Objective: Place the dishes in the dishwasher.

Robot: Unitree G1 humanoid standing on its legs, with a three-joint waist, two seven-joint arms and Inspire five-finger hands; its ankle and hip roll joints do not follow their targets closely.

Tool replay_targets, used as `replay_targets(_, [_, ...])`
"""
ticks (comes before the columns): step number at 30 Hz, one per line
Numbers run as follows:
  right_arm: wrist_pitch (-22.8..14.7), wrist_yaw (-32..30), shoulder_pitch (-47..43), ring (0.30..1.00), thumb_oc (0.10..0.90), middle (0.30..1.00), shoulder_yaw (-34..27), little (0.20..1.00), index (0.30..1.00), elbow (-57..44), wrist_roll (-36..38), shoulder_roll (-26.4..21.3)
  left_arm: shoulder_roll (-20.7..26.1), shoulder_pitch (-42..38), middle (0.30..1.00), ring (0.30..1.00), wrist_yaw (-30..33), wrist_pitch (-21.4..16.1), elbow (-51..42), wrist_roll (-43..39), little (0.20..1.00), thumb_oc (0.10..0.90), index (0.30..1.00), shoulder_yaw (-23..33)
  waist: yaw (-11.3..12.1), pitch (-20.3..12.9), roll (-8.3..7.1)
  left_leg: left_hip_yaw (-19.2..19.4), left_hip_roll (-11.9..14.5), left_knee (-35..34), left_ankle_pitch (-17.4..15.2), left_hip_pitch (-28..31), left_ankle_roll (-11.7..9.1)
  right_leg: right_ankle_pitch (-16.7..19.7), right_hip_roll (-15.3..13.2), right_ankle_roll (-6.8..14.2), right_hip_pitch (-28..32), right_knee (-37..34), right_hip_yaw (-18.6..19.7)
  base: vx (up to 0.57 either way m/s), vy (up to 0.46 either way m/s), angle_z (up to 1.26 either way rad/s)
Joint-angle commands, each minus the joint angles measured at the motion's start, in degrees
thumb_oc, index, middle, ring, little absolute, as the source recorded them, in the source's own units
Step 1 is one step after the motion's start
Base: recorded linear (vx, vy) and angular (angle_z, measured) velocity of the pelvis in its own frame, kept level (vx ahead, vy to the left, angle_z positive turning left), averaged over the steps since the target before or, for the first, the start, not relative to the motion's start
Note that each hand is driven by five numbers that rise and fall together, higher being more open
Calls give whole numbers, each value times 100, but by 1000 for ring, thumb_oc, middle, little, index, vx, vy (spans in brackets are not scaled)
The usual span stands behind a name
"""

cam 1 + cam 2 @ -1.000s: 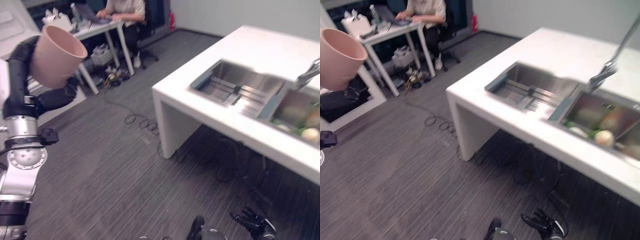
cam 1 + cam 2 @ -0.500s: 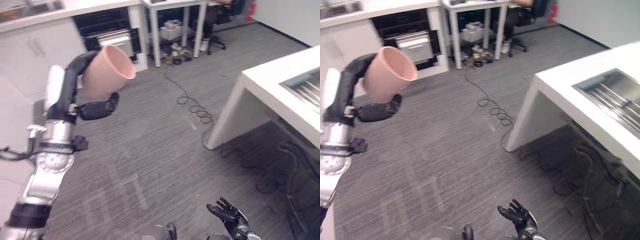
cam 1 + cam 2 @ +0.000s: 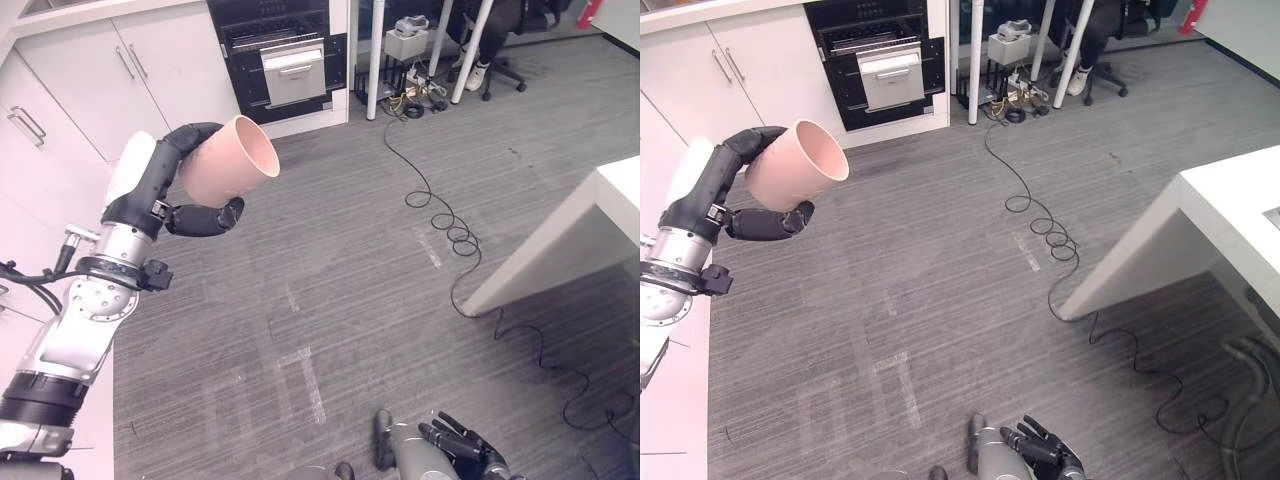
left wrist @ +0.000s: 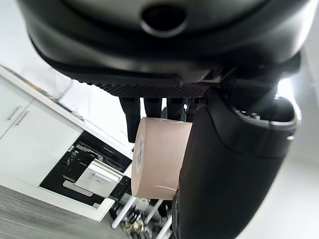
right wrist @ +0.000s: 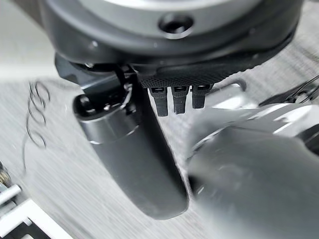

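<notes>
Silver-grey arm (image 3: 85, 320) — dark fingers (image 3: 200, 218)

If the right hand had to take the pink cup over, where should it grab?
Probably the bare band of wall just behind the rim, from the cup's open end: the left hand wraps the base half, and the mouth points toward the robot's right.

The seated person (image 3: 497, 30) is cut off by the top edge, only legs and shoes showing. The white counter (image 3: 1200, 225) runs off the right edge. The left hand (image 3: 165, 185) holds the side of the pink cup (image 3: 228, 160).
</notes>
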Motion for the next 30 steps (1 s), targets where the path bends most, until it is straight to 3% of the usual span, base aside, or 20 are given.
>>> replay_targets(1, [-252, 233, -154, 900, 800, 900, -91, 900, 900, 14, 252, -447, 232, -432, 300, 300, 81, -460, -847, -322, 300, 400, 300, 929, 83, -247, -11, 286, 614, -206, 341, -371, -118, -766, -656, 1100, 427, 388, 105, 226, -283, 26])
replay_targets(2, [-268, 260, -156, 900, 800, 900, -113, 900, 900, 1, 255, -495, 223, -436, 300, 300, 8, -441, -871, -378, 300, 400, 300, 964, 105, -163, -126, 425, 627, -14, 693, -353, -187, -778, -736, 1033, 503, 388, 124, 213, -330, 25])
replay_targets(3, [-321, 341, -143, 900, 800, 900, -157, 900, 900, 30, 224, -540, 214, -452, 300, 300, -123, -444, -872, -459, 300, 400, 300, 1011, 116, -37, -212, 586, 715, 670, 893, -628, -273, -783, -768, 937, 603, 388, 118, 169, -298, 32])
replay_targets(6, [-425, 453, -113, 900, 800, 900, -279, 900, 900, 163, 126, -559, 148, -509, 300, 300, -338, -433, -826, -491, 300, 400, 300, 1027, 139, 81, -194, 812, 833, 1346, 944, -1155, -372, -848, -718, 839, 806, 388, -95, 194, -181, 39])
replay_targets(8, [-415, 540, -134, 900, 800, 900, -314, 900, 900, 311, -46, -576, 48, -468, 300, 300, -357, -447, -765, -414, 300, 400, 300, 1078, 263, 97, -151, 995, 643, 590, 1172, -1383, -427, -1051, -657, 867, 1004, 388, -113, 362, 6, 31])
replay_targets(11, [-352, 460, -132, 900, 800, 900, -277, 900, 900, 313, -161, -565, -72, -376, 300, 300, -336, -470, -770, -329, 300, 400, 300, 1054, 360, 111, -79, 928, 609, -62, 1576, -1667, -528, -1177, -540, 859, 1154, 388, -30, 247, 38, -22])
replay_targets(12, [-352, 460, -132, 900, 800, 900, -277, 900, 900, 313, -161, -565, -72, -376, 300, 300, -336, -470, -770, -329, 300, 400, 300, 1054, 360, 111, -79, 928, 609, -62, 1576, -1667, -528, -1177, -540, 859, 1154, 388, -30, 671, 140, -24])
replay_targets(13, [-221, 285, -157, 900, 800, 900, -140, 900, 900, 421, -232, -492, -460, -45, 300, 300, -268, -636, -828, 16, 300, 400, 300, 999, 690, 148, 147, 761, 872, -206, 2164, -2913, -771, -1429, -196, 773, 1586, 388, 151, 693, 145, -27])
replay_targets(16, [-196, 220, -137, 900, 800, 900, -96, 900, 900, 487, -260, -437, -753, 183, 300, 300, -211, -819, -853, 392, 300, 400, 300, 996, 765, 166, 116, 845, 984, -206, 2195, -3248, -889, -1628, -182, 740, 1877, 388, 231, 602, 113, -24])
replay_targets(19, [-148, 148, -126, 900, 800, 900, -57, 900, 900, 459, -347, -389, -896, 356, 300, 300, -201, -1011, -838, 622, 300, 400, 300, 1087, 722, 104, 157, 981, 1081, -206, 2178, -2969, -866, -1773, -151, 753, 2056, 388, 171, 404, 100, -80])
replay_targets(21, [-126, 41, -126, 900, 800, 900, -18, 900, 900, 392, -451, -324, -869, 551, 300, 300, -145, -1030, -939, 744, 300, 400, 300, 1237, 795, 35, 216, 767, 1004, -206, 2143, -2835, -756, -1806, -113, 785, 2198, 388, 258, 371, 136, -30])
replay_targets(24, [-115, -105, -8, 900, 800, 900, -148, 900, 900, 344, -210, -216, -814, 553, 300, 300, -583, -1146, -971, 618, 300, 400, 300, 1341, 870, -114, 72, 723, 800, -206, 1843, -2507, -556, -1838, -228, 879, 2696, 388, 185, 423, 99, -49])
replay_targets(25, [-167, -140, 46, 900, 800, 900, -190, 900, 900, 233, -251, -136, -779, 488, 300, 300, -648, -1156, -1028, 697, 300, 400, 300, 1267, 855, -205, 19, 695, 645, -206, 1577, -2265, -381, -1011, -341, 1207, 2931, 413, 65, 446, 202, -26])
replay_targets(26, [-314, -202, 122, 900, 800, 900, -210, 900, 900, 34, -411, -64, -703, 407, 300, 300, -633, -1140, -1083, 750, 300, 400, 300, 1155, 795, -222, 1, 657, 487, -206, 1367, -2077, -171, -412, -510, 1501, 2682, 1264, 55, 445, 225, -6])
replay_targets(27, [-336, -244, 162, 900, 800, 900, -222, 900, 900, -128, -474, -40, -595, 318, 300, 300, -641, -1050, -1113, 698, 300, 400, 300, 1095, 747, -219, -20, 622, 369, -206, 1252, -1984, -30, 12, -497, 1679, 2520, 1866, 168, 444, 220, 17])
replay_targets(28, [-422, -368, 181, 900, 800, 900, -161, 900, 900, -235, -489, 32, -408, 168, 300, 300, -646, -883, -1035, 542, 300, 400, 300, 952, 649, -223, 71, 437, 314, -206, 1039, -1688, 137, 742, -437, 1922, 1827, 3137, 259, 320, 123, 38])
replay_targets(29, [-441, -379, 174, 900, 800, 900, -142, 900, 900, -233, -462, 35, -379, 142, 300, 300, -651, -851, -1020, 505, 300, 400, 300, 927, 637, -232, 116, 396, 347, -206, 1019, -1669, 149, 826, -410, 1915, 1694, 3233, 264, 335, 96, 35])
replay_targets(30, [-516, -305, 153, 900, 800, 900, -93, 900, 900, -189, -421, 24, -257, 67, 300, 300, -591, -786, -941, 425, 300, 400, 300, 833, 539, -202, 172, 291, 324, -206, 860, -1424, 221, 759, -511, 1835, 1162, 3491, 177, 244, 24, 16])
